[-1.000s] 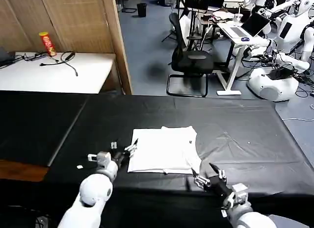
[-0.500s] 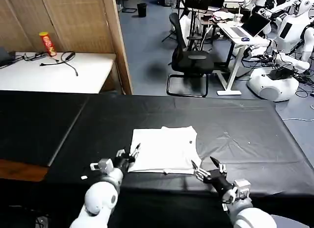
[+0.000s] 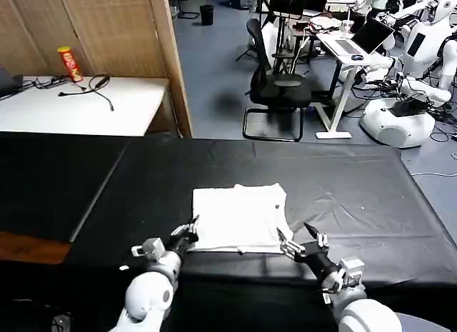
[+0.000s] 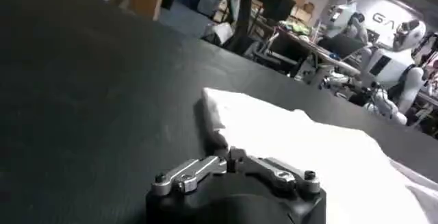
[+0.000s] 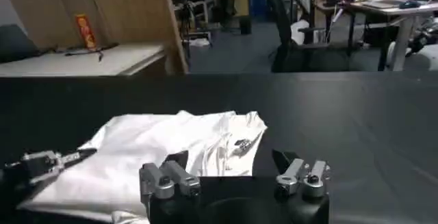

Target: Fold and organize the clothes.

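Observation:
The clothes are one white T-shirt (image 3: 239, 218), folded into a flat rectangle on the black table cover (image 3: 343, 196). In the left wrist view the T-shirt (image 4: 308, 150) lies just beyond the jaws, and the right wrist view shows the T-shirt (image 5: 157, 150) with a small dark label. My left gripper (image 3: 189, 230) sits low at the shirt's near left corner. It is shut (image 4: 229, 155), with no cloth seen between its fingers. My right gripper (image 3: 296, 236) hovers off the near right corner, open (image 5: 229, 158) and holding nothing. The left gripper (image 5: 48, 164) also appears across the shirt.
A white side table (image 3: 86, 107) with a red can (image 3: 68, 63) and cables stands at the back left beside a wooden screen (image 3: 168, 53). An office chair (image 3: 275, 89), desks and other robots (image 3: 400, 111) stand behind the table. Bare black cover lies on both sides.
The left gripper slid in toward the shirt's near left corner and its fingers came together. The right gripper rose slightly near the shirt's front right corner, still open. The shirt has not moved.

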`<act>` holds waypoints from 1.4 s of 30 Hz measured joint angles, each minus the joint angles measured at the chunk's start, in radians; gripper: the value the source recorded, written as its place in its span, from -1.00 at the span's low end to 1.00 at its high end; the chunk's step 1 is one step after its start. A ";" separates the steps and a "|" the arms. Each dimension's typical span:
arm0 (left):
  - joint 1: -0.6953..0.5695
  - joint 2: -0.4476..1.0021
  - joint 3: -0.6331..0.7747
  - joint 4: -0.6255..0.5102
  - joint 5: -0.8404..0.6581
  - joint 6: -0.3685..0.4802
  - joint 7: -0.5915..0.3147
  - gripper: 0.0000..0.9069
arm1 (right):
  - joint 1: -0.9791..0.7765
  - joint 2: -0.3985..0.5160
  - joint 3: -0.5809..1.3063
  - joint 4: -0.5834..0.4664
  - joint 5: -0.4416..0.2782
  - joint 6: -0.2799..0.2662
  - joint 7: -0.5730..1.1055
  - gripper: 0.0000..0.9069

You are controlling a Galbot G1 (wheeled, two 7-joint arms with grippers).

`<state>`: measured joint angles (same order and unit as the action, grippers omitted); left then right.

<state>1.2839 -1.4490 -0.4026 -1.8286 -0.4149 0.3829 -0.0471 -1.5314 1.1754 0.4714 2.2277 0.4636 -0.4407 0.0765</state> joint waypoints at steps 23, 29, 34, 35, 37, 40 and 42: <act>0.032 0.719 -0.251 -0.219 -0.011 0.065 -0.022 -1.00 | 0.071 0.045 -0.006 -0.049 -0.006 -0.007 0.006 0.94; 0.037 0.775 -0.270 -0.342 -0.062 0.139 -0.088 -1.00 | 0.059 0.052 -0.006 -0.046 -0.011 -0.006 0.006 0.94; -0.003 0.707 -0.136 -0.392 -0.049 0.124 -0.089 -1.00 | 0.041 0.059 -0.001 -0.043 -0.026 -0.006 0.005 0.94; -0.013 0.681 -0.099 -0.390 -0.042 0.117 -0.082 -1.00 | 0.037 0.061 -0.001 -0.041 -0.026 -0.006 0.004 0.94; -0.035 0.617 -0.021 -0.369 -0.033 0.103 -0.075 -1.00 | 0.033 0.064 0.000 -0.041 -0.020 -0.009 0.004 0.94; -0.072 0.511 0.076 -0.317 -0.020 0.089 -0.078 -0.48 | 0.033 0.067 0.000 -0.043 -0.007 -0.018 0.001 0.94; -0.101 0.437 0.131 -0.271 0.013 0.074 -0.080 0.94 | 0.033 0.066 -0.003 -0.043 0.004 -0.026 -0.007 0.94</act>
<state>1.1826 -1.0120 -0.2720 -2.0999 -0.4020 0.4569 -0.1270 -1.4980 1.2414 0.4683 2.1849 0.4675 -0.4671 0.0694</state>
